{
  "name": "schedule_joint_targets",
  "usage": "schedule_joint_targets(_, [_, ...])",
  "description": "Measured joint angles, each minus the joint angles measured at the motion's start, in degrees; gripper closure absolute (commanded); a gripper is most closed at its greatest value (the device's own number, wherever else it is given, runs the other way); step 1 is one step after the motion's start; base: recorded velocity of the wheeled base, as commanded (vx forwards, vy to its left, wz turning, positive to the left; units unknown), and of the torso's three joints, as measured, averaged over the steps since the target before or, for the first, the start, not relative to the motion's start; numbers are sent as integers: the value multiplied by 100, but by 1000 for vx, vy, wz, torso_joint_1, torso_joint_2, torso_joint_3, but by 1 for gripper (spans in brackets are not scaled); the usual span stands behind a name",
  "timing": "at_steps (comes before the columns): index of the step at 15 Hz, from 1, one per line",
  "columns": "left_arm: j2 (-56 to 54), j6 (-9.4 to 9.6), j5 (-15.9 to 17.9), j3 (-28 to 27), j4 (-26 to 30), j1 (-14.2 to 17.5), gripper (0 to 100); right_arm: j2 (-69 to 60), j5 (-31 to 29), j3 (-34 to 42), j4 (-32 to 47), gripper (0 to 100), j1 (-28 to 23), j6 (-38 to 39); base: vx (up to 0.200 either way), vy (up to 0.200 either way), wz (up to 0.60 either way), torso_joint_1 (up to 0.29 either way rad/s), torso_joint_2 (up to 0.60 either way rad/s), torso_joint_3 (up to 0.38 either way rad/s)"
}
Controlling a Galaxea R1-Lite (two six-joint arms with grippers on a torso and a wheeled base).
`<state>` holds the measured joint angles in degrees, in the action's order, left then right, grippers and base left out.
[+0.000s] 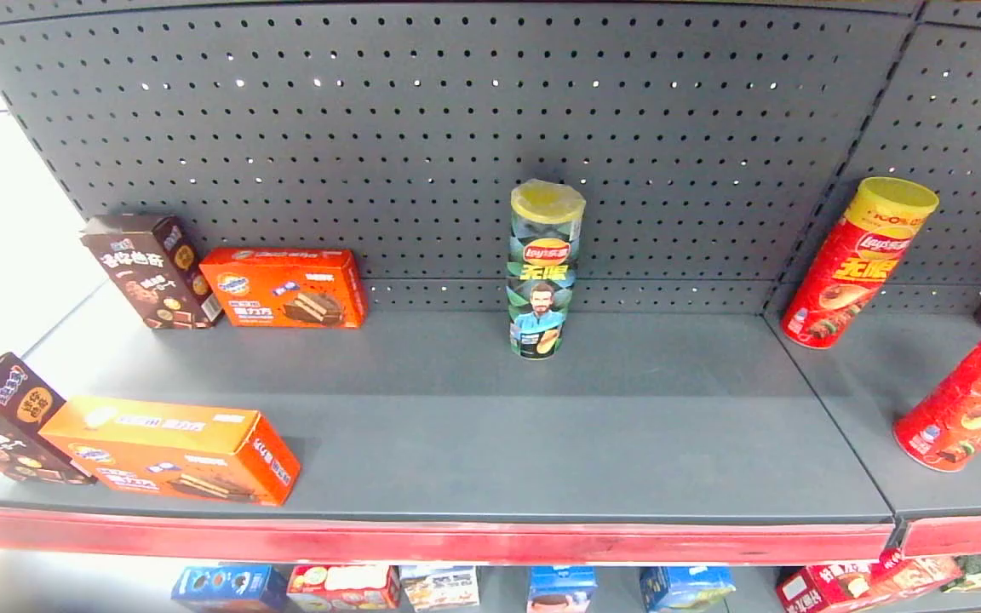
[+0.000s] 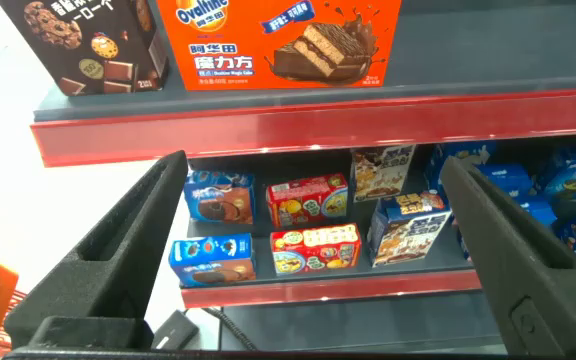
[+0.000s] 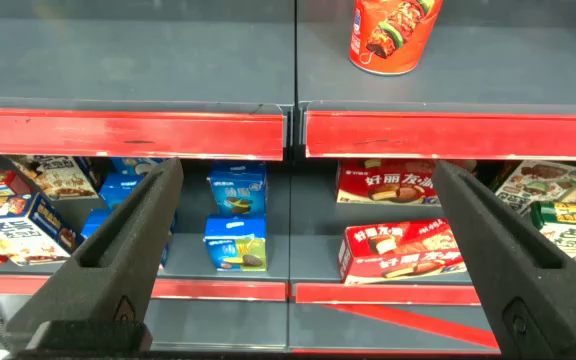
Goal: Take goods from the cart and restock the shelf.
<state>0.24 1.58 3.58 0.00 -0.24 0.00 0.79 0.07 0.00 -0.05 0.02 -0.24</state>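
- Head view: the shelf [image 1: 490,443] has a wide bare stretch around one green crisp can [image 1: 545,268]. I judge I'm between loads, so the next move is a fetch from the cart.
- Left wrist view: my left pincer [image 2: 313,170] is spread wide and holds nothing. An orange box [image 2: 278,45] sits ahead of it and higher.
- Right wrist view: my right pincer [image 3: 308,168] gapes empty too, with a red can [image 3: 393,35] ahead and higher. The red shelf lip [image 3: 128,133] could catch a rising arm.

The head camera looks down, close, onto the grey metal shelf [image 1: 542,426]. Both wrist cameras sit lower, facing its red front strip [image 2: 318,125] level-on. The left shares the orange cardboard box [image 1: 171,451] at 8 o'clock; the right, the red crisp tube [image 1: 967,400] at 4 o'clock.
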Motion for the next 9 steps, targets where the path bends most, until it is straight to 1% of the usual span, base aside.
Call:
schedule_joint_targets(5, [0, -2, -2, 0, 22, 0, 0, 0, 0, 0, -2, 0, 2, 2, 0, 0, 0, 0, 0, 0])
schedule_joint_targets(9, [0, 0, -2, 0, 27, 0, 0, 0, -2, 0, -9, 0, 5, 32, 0, 0, 600, 2, 1, 4])
